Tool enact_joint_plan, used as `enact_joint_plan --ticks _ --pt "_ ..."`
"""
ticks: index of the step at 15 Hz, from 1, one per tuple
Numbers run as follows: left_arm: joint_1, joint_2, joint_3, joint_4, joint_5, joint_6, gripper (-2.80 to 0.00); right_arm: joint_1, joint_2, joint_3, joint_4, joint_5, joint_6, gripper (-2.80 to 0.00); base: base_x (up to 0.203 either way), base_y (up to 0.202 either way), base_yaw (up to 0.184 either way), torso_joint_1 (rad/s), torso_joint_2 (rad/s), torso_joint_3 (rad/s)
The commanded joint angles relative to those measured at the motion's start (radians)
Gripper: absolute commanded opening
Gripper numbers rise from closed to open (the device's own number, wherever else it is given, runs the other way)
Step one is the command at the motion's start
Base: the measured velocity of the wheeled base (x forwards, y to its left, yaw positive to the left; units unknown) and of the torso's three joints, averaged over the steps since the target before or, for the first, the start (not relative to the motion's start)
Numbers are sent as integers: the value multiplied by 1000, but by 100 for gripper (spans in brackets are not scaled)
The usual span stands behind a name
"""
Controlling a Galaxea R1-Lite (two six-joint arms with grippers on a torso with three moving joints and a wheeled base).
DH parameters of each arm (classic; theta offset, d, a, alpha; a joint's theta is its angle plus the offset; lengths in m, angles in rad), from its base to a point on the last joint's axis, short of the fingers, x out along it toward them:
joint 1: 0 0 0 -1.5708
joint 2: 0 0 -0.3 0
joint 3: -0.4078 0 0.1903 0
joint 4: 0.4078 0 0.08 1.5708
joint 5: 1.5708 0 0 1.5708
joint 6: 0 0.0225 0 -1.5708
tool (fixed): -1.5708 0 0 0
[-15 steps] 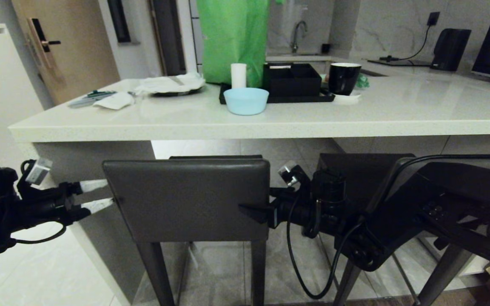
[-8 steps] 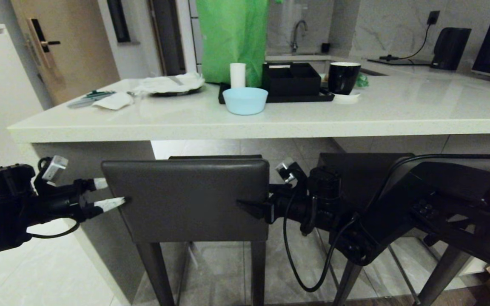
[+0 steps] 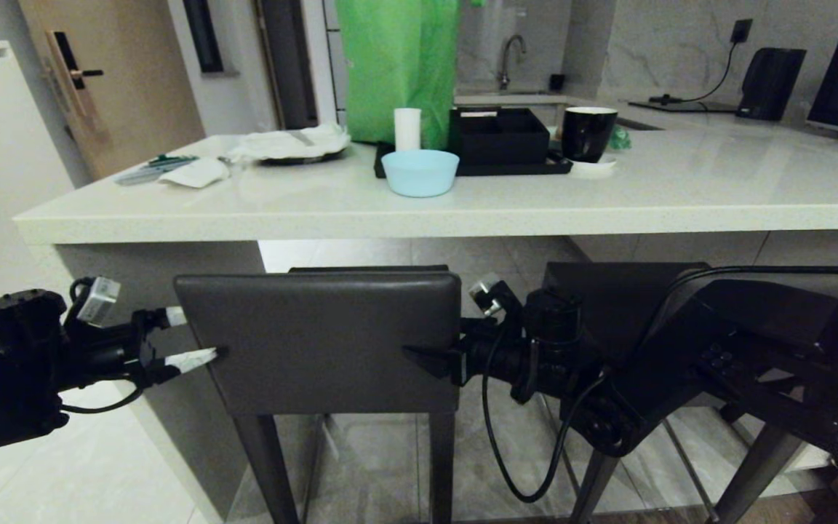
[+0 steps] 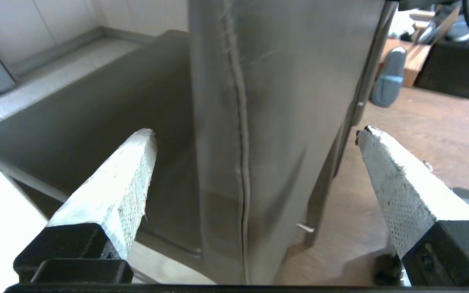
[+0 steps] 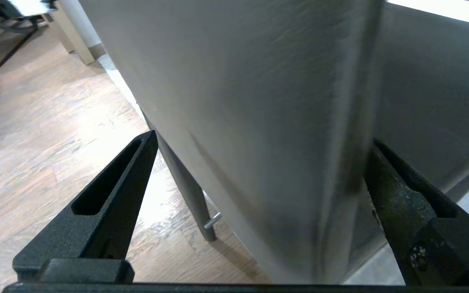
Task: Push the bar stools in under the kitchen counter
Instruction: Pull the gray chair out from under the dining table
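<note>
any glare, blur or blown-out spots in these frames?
Head view: dim, soft glare on the pale speckled stone counter. Left wrist view: dark grey leather-like stool backrest slightly soft, floor corner blown out white. Right wrist view: backrest surface smeared; bright patch on the wood floor.

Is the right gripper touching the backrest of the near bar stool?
Cannot tell. In the right wrist view the open right gripper straddles the backrest edge; one finger sits right against it, but no view shows contact or a gap plainly.

Left end effector point(image 4: 255, 138) spread, straddling bar stool backrest point(image 4: 275, 101) edge.
</note>
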Motion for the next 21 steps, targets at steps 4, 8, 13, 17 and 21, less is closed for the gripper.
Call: enact_joint_plan --ticks 4,8,13,17,21 --pt "-13 1 -17 -59 107 -158 0 -1 7 -10 -7 -2 2 0 0 0 0 0 0 0" --pt "-39 18 -8 -119 114 -162 0 -1 9 -20 -7 -4 3 0 0 0 0 0 0 0" --pt "-57 2 18 -124 114 -205 0 1 22 -40 -7 -39 3 0 0 0 0 0 0 0" --pt "-69 -17 53 -124 111 -230 0 8 22 -39 -7 -39 3 0 -128 0 0 3 1 2" --pt "-70 -16 52 -124 111 -245 0 8 27 -40 -7 -39 4 0 -197 0 -1 4 2 1"
